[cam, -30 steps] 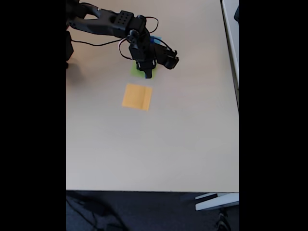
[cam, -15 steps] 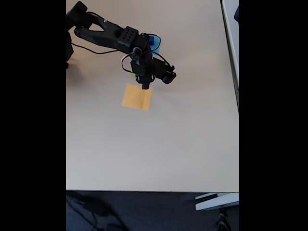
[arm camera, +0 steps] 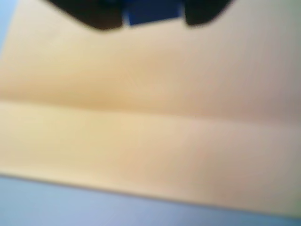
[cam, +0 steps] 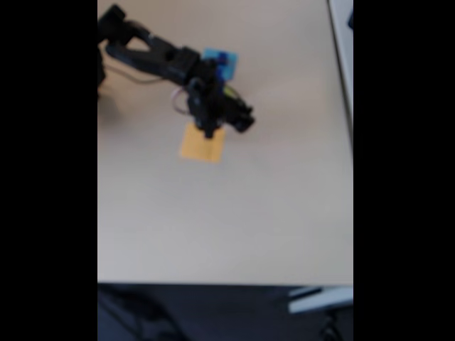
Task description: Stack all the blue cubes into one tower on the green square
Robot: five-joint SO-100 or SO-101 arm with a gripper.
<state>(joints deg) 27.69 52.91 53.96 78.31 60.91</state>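
In the wrist view my gripper (arm camera: 151, 20) is at the top edge, its two black fingertips (arm camera: 96, 16) closed on a small dark blue cube (arm camera: 153, 10). Directly beneath lies the orange patch (arm camera: 150, 127), close and blurred. In the fixed view the gripper (cam: 210, 132) hangs over the top edge of the orange patch (cam: 201, 148). Behind the arm, a darker blue cube (cam: 223, 58) sits on the light-blue patch (cam: 212, 55). The arm hides most of the green square; a thin lime sliver (cam: 227, 90) shows beside the wrist.
The beige table (cam: 270, 206) stretches wide in front of and to the right of the patches. The arm's base (cam: 106, 42) stands at the back left. The table's front edge (cam: 227, 282) borders dark floor.
The gripper has moved forward, from over the green square to the top edge of the orange patch, uncovering the light-blue patch behind it.
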